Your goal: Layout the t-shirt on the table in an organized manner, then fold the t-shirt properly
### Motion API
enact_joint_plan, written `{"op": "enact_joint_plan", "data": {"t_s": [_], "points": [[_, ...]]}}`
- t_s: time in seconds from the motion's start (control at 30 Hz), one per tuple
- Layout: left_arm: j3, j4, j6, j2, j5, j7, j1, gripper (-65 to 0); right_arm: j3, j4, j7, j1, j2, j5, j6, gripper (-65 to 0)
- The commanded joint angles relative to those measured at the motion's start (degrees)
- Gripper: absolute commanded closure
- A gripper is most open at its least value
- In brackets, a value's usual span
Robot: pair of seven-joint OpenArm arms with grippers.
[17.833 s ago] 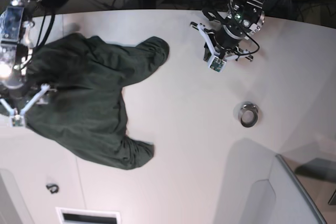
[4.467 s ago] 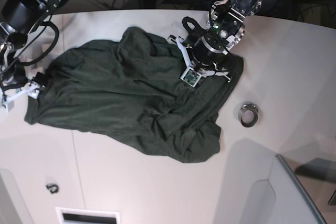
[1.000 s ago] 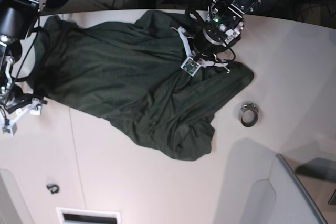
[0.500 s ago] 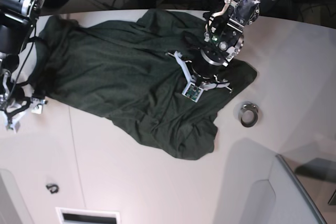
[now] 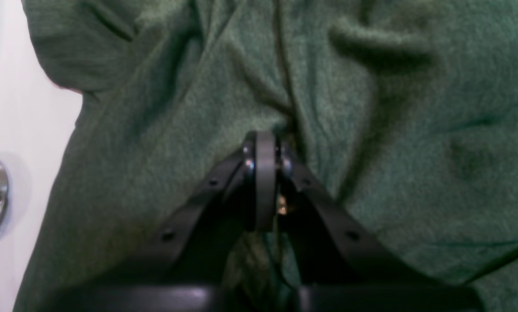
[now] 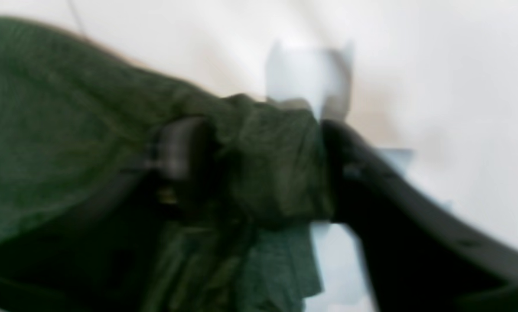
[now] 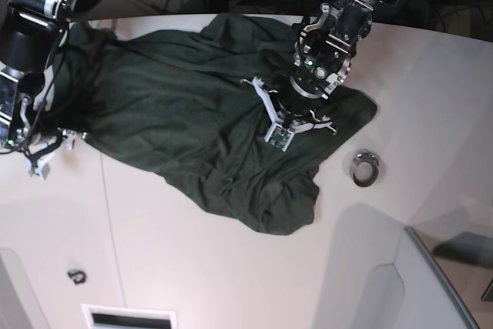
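While the t-shirt (image 7: 192, 121) lies rumpled across the far half of the table (image 7: 231, 267), spreading is judged incomplete. Left gripper (image 5: 261, 143) is clenched, resting on the cloth without holding any near the shirt's right edge. Right gripper (image 6: 259, 160) straddles a bunched corner at the opposite edge; whether it grips cannot be told. Recommended: secure both holds, pull apart evenly, keep cloth low, avoid the metal ring (image 7: 364, 167).

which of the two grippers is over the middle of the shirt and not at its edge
The left gripper, above the t-shirt's rumpled middle near the metal ring; the right gripper works its far edge.
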Motion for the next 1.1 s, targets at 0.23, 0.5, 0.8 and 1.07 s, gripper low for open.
{"op": "enact_joint_plan", "data": {"t_s": [0.23,0.5,0.8,1.07], "points": [[-0.21,0.91,0.27,0.02,0.14,-1.3,-0.72,0.0,0.17,13.17,2.75,-1.08,0.39,0.09,0.55,-0.5],[-0.04,0.74,0.27,0.29,0.14,-1.3,-1.51,0.0,-0.01,41.91,-5.52,-13.56,-4.35,0.09,8.99,0.0],[0.49,-3.83,0.27,1.69,0.23,-1.3,-4.41,0.0,-11.09,50.18,-14.75,-29.65,-9.89,0.0,20.33,0.0],[0.58,-5.5,0.27,1.96,0.23,-1.3,-4.24,0.0,-2.38,45.25,-19.05,-24.38,-10.86,0.18,22.48,-40.1]]}}
